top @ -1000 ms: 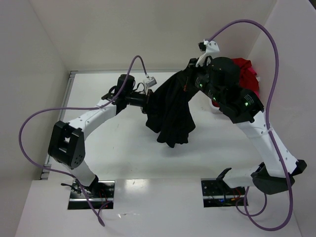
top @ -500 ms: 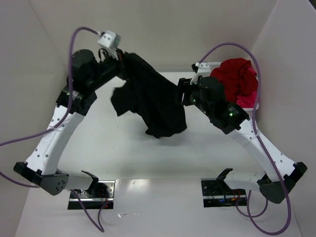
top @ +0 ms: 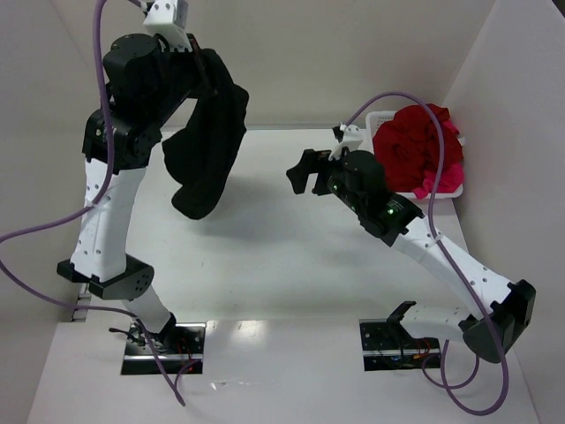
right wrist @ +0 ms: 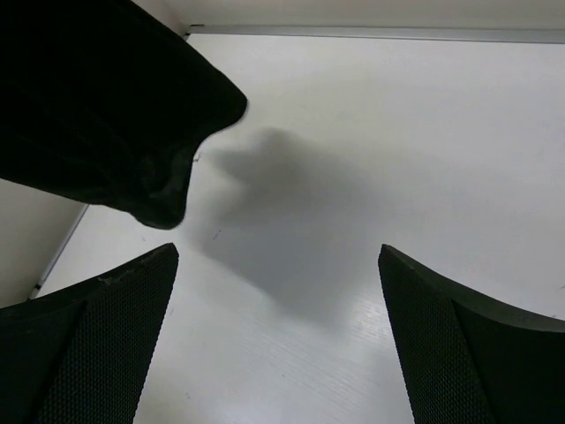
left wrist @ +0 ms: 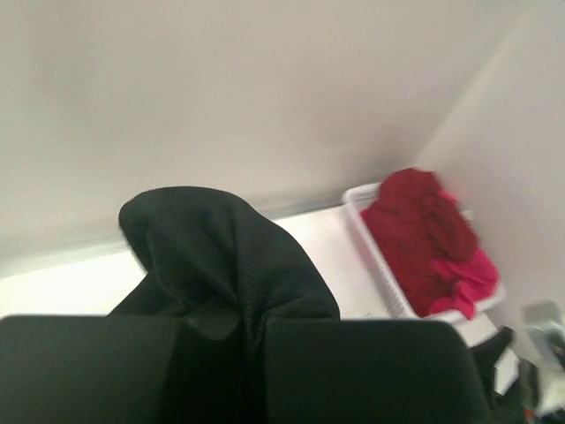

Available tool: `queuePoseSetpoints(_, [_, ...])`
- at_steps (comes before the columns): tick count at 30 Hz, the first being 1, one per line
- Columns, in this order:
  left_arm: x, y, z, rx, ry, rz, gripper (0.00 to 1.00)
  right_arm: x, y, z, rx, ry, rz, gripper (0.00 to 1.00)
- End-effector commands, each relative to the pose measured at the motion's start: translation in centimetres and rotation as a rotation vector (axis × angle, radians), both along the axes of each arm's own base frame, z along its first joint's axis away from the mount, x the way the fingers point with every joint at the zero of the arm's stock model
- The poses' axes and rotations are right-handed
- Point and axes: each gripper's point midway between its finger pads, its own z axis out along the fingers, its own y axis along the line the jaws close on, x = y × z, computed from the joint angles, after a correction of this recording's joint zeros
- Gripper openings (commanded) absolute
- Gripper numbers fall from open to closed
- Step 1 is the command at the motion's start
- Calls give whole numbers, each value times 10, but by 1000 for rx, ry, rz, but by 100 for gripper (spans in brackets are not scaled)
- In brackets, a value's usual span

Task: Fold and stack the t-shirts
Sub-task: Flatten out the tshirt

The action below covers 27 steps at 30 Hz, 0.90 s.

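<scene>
L gripper (top: 206,72) clamped tight on black t-shirt (top: 208,146), which hangs bunched below it, off the surface (top: 291,252). R gripper (top: 305,172) wide open, empty. Prob best: R takes the low hem ahead-left of it, then both spread the shirt flat.

Black t-shirt (top: 207,150) dangles; red t-shirt (top: 410,146) tops pink t-shirt (top: 441,181).

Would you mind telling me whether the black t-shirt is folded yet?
Not folded: the black t-shirt hangs bunched from the raised left tool, its lower end clear of the table.
</scene>
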Motion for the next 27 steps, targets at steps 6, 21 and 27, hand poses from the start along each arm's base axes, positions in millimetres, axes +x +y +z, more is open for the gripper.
queuePoseSetpoints(6, [2,83,-41,43,157,478,0,-6,-4,35,100,-58,-8,100])
queuePoseSetpoints(21, [-46,53,-41,-584,106,267,0,-43,64,72,205,-33,364,100])
queuePoseSetpoints(27, [-49,70,-41,-689,63,337,0,-65,112,77,241,1,459,100])
